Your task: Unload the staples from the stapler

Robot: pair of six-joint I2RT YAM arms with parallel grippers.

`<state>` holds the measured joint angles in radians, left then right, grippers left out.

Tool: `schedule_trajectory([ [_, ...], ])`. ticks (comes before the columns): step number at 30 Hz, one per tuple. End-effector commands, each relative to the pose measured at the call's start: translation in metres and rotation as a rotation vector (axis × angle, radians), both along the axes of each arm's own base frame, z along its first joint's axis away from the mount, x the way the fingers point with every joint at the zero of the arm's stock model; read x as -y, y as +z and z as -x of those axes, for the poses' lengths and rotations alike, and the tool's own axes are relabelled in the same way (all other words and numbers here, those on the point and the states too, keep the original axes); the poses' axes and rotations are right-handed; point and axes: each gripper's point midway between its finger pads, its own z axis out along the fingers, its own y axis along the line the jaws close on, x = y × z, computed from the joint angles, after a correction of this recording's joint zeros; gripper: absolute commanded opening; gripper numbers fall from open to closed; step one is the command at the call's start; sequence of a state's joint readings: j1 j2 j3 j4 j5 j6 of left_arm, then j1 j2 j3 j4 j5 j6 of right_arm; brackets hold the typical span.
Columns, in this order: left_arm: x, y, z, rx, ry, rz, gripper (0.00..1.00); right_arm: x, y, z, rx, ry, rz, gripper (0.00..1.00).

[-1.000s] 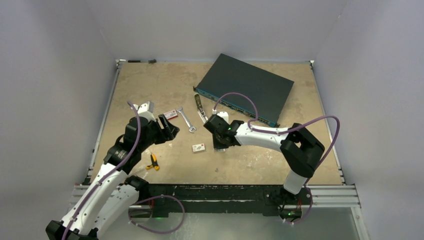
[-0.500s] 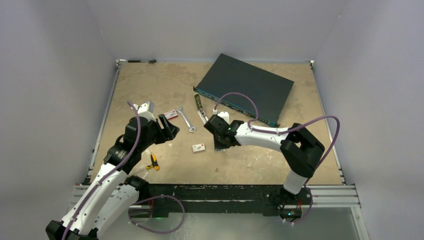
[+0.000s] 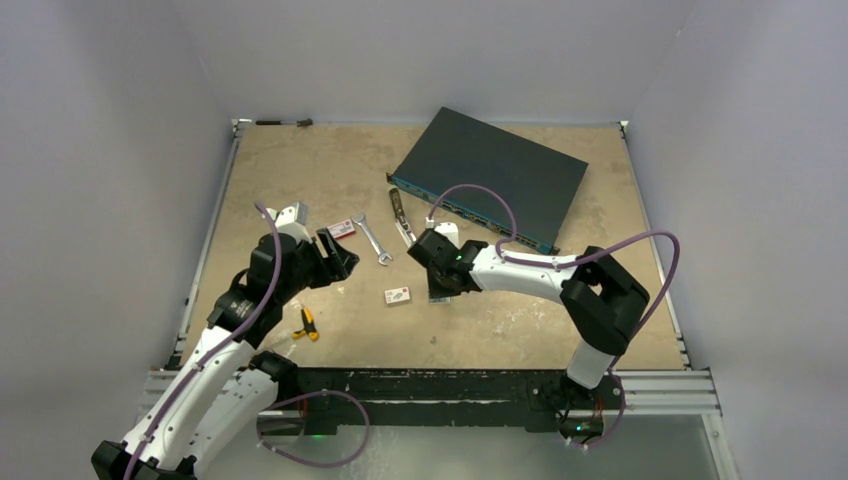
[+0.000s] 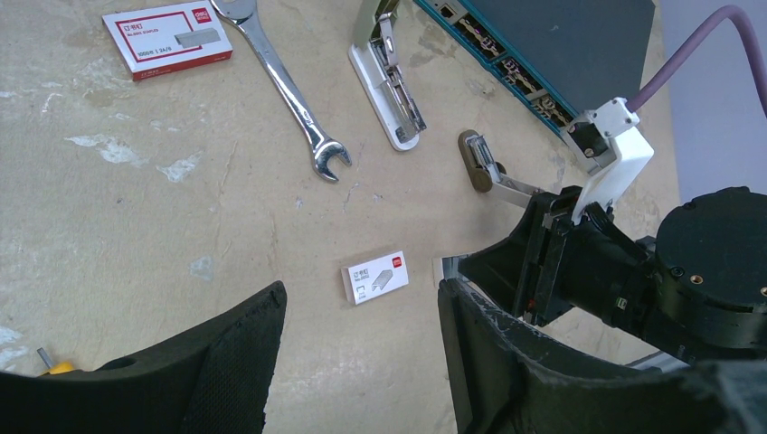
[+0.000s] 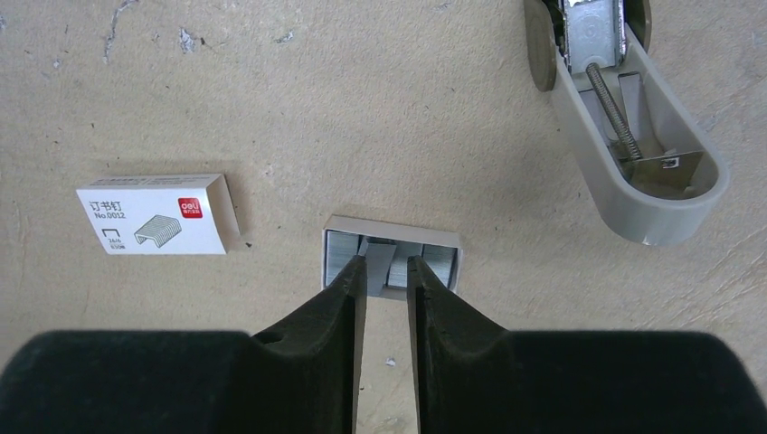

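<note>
The stapler [image 3: 404, 228] lies opened out flat beside the wrench; in the left wrist view [image 4: 391, 86] its pale top and silvery channel face up. It is out of the right wrist view. My right gripper [image 3: 440, 288] hangs low over a small white tray [image 5: 335, 237] of silvery staples [image 5: 434, 262]. Its jaws [image 5: 387, 264] stand slightly apart. One slanted staple strip [image 5: 383, 253] lies between the tips, clear of the right finger. My left gripper [image 3: 340, 262] is wide open and empty [image 4: 362, 362] above bare table.
A stubby grey piece with a spring [image 5: 633, 154] lies right of the tray. A small white box [image 3: 398, 295] lies left of it. A wrench [image 3: 373, 240], a red-and-white box [image 3: 342, 229], a network switch [image 3: 490, 178] and yellow pliers [image 3: 306, 325] also lie about.
</note>
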<state>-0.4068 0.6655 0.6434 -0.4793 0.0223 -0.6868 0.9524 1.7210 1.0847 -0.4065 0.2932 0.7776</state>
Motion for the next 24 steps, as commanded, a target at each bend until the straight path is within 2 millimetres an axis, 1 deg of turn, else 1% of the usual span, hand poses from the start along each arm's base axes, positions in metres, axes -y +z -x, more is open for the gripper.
schedule_trajectory([
  [1,0.001,0.005,-0.004,0.034,-0.01,0.003,0.61,-0.009,0.012,-0.005,0.016,0.004,-0.041,0.26],
  [11,0.002,0.006,-0.004,0.035,-0.011,0.006,0.61,-0.006,0.0,0.001,-0.01,0.015,-0.022,0.25],
  [15,0.002,0.006,-0.004,0.034,-0.011,0.005,0.61,-0.002,-0.003,0.001,-0.011,0.012,0.003,0.23],
  [21,0.002,0.005,-0.004,0.033,-0.012,0.005,0.61,0.004,-0.01,0.004,-0.027,0.017,0.033,0.23],
  [24,0.002,0.006,-0.003,0.033,-0.013,0.006,0.61,0.004,-0.01,0.004,-0.025,0.016,0.037,0.23],
])
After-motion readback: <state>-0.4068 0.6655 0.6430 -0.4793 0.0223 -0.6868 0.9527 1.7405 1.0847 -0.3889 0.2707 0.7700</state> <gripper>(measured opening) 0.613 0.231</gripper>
